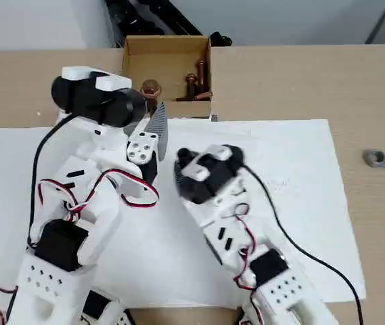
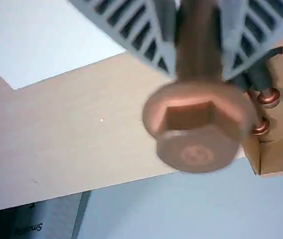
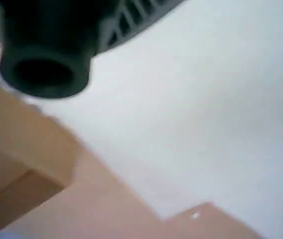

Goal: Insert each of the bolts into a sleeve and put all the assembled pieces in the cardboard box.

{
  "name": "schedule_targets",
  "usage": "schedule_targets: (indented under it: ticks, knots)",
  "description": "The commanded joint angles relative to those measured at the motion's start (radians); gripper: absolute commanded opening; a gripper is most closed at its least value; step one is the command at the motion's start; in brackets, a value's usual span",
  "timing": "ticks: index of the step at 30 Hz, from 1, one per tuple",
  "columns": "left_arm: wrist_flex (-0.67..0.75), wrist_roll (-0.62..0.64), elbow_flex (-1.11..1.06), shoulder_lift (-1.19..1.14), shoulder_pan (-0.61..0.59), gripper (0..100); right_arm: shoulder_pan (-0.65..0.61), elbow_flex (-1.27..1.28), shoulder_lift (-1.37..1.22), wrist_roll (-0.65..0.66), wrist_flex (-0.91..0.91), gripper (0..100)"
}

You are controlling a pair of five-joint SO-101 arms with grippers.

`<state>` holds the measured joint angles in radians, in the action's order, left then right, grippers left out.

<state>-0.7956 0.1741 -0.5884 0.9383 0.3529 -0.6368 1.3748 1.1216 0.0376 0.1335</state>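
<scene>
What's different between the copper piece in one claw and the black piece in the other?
The bolt is copper; the sleeve is black. The bolt ends in a solid hexagonal head; the sleeve ends in a round open hole. The left gripper holds the bolt near the cardboard box; the right gripper holds the sleeve over the white sheet. Both sit in grey ribbed fingers.

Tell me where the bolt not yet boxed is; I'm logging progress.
The bolt is clamped in the left arm's fingers, over the front left corner of the cardboard box in the high view.
</scene>
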Motion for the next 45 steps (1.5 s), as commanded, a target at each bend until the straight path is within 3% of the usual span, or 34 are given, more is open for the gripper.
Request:
schedule_targets:
  ticks: [1, 6, 12, 16, 24, 27, 45]
  knots:
    - [0.018, 0.008, 0.056, 0.066, 0.008, 0, -0.048, -0.02, -0.128, -0.015, -0.105, 0.2]
    - [-0.058, 0.032, 0.053, 0.117, 0.011, 0, -0.059, -0.12, -0.263, -0.015, -0.14, 0.2]
    - [-0.072, 0.06, 0.002, 0.161, 0.005, 0, -0.056, -0.137, -0.248, -0.015, -0.131, 0.2]
    - [-0.074, 0.092, 0.001, 0.176, -0.028, 0, -0.056, -0.098, -0.124, -0.012, -0.114, 0.2]
    - [-0.034, 0.123, -0.076, 0.175, -0.026, 0, -0.093, -0.092, 0.216, 0.002, 0.122, 0.2]
    - [0.023, 0.15, -0.102, 0.175, -0.009, 0, -0.105, -0.089, 0.176, 0.002, 0.122, 0.2]
    - [-0.014, 0.215, -0.17, 0.175, 0.012, 0, -0.101, -0.094, 0.09, 0.003, 0.073, 0.2]
